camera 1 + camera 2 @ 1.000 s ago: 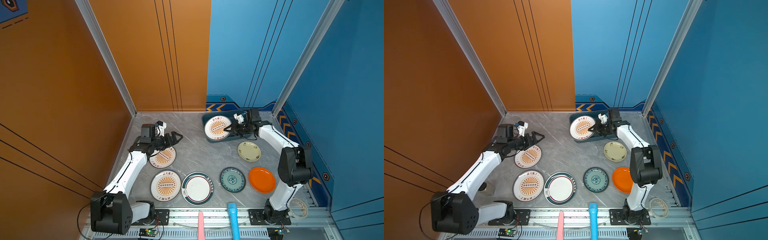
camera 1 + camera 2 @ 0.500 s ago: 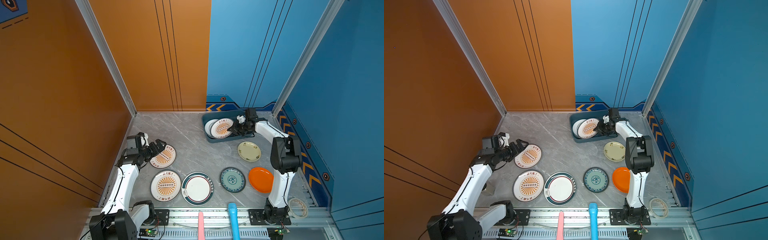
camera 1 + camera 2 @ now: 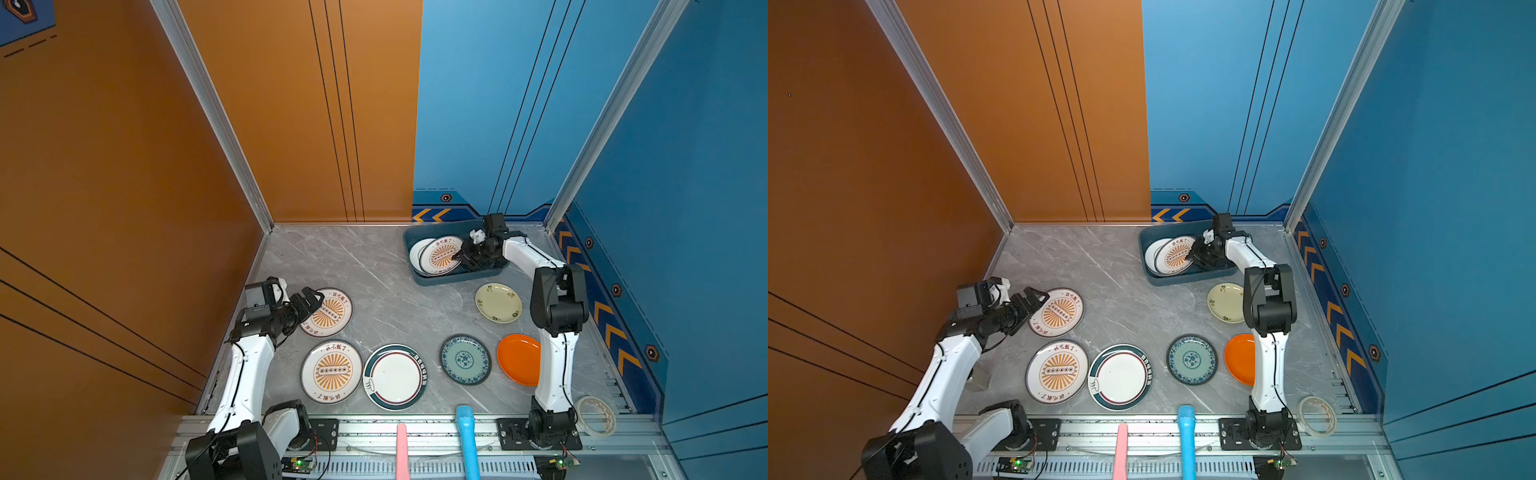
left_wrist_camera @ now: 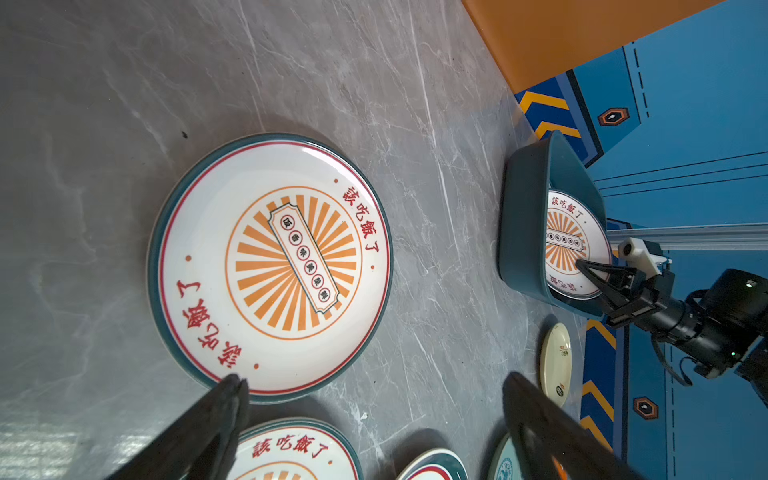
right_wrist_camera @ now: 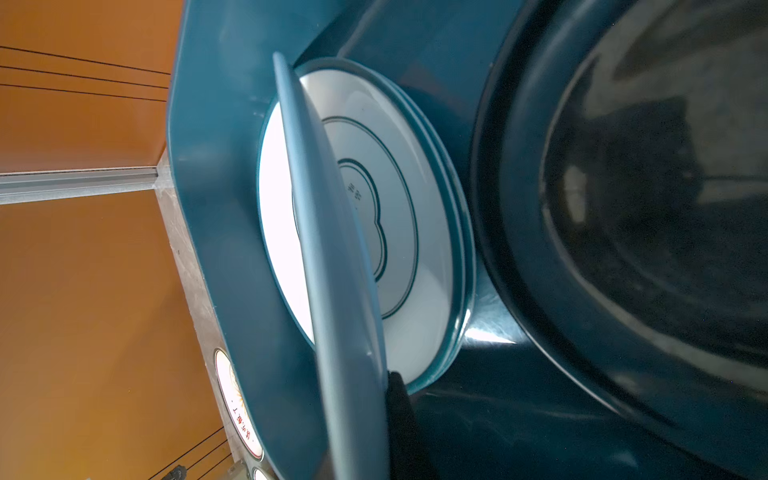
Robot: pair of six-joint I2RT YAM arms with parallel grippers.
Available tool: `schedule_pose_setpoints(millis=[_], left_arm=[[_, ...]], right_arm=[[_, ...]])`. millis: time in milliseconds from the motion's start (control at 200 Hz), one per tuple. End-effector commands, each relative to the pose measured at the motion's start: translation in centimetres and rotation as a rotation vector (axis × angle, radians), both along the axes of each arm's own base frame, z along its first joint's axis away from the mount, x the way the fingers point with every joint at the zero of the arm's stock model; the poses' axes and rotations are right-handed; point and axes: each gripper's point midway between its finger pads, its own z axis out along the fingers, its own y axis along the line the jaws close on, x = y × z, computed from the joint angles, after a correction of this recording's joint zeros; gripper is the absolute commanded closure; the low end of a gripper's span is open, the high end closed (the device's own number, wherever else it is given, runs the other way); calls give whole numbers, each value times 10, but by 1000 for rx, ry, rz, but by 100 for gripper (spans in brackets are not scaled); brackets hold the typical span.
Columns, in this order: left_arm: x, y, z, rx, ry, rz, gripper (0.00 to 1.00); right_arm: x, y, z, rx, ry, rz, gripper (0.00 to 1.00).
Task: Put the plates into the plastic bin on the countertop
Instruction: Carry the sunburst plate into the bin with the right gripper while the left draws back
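Observation:
The dark teal plastic bin (image 3: 409, 249) stands at the back right of the countertop (image 3: 374, 266). My right gripper (image 3: 459, 257) is shut on a sunburst plate (image 3: 439, 255), which it holds tilted inside the bin over a white plate (image 5: 374, 216); a black plate (image 5: 623, 208) lies beside them. One dark finger (image 5: 401, 419) presses the held plate's rim. My left gripper (image 4: 374, 380) is open, above the edge of another sunburst plate (image 4: 270, 266). Sunburst (image 3: 331, 372), teal-rimmed (image 3: 395, 376), blue patterned (image 3: 465, 359), orange (image 3: 517, 359) and cream floral (image 3: 498, 302) plates lie flat.
A tape roll (image 3: 594, 415) sits at the front right corner. Pink (image 3: 402, 451) and blue (image 3: 467, 440) handles stick up from the front aluminium rail. Orange and blue walls close in the left, back and right sides.
The right gripper has lowered its sunburst plate from above the bin's rim down into the bin. The left gripper has drawn back left and down to above the edge of its sunburst plate.

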Motion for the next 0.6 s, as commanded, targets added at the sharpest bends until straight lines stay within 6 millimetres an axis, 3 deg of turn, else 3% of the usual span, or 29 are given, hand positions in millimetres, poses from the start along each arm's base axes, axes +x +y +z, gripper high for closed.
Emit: schedule_pose_setpoints(millis=[0, 290, 596], left_arm=[[-6, -3, 0, -16, -5, -20, 2], [-8, -1, -1, -23, -5, -10, 2], [-7, -2, -1, -34, -7, -14, 2]], right_arm=[[3, 1, -2, -40, 23, 6, 96], [3, 6, -28, -94, 81, 29, 86], [2, 3, -42, -161, 113, 41, 69]])
